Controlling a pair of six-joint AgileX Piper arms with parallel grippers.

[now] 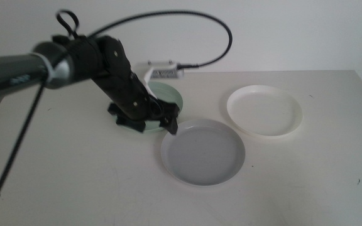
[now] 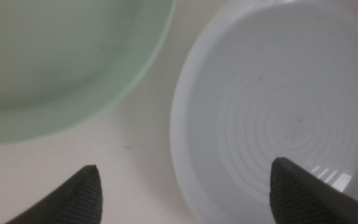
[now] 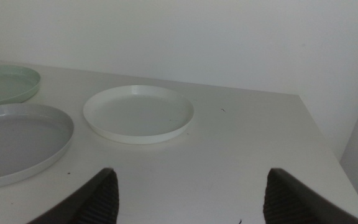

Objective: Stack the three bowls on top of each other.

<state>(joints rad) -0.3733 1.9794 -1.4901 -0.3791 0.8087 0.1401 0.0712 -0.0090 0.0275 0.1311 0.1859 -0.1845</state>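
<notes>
The grey bowl (image 1: 202, 152) lies flat near the middle of the table (image 1: 74, 188), a little toward the front edge. The mint bowl (image 1: 168, 95) sits behind it and to its left, close by but apart from it, with a strip of bare table between their rims in the left wrist view; the arm hides most of it in the middle view. The white bowl (image 1: 264, 110) lies to the right of the grey one, nearer the back edge and the right edge, also apart from it. None of the three rests on another. The left gripper (image 1: 153, 119) hangs low over the gap between the mint bowl and the grey bowl, its fingers spread wide and holding nothing, one fingertip over the table, the other over the grey bowl's inside. The right gripper (image 3: 188, 193) waits toward the front right of the table, out of the middle view, its fingers apart and empty, facing the white bowl.
</notes>
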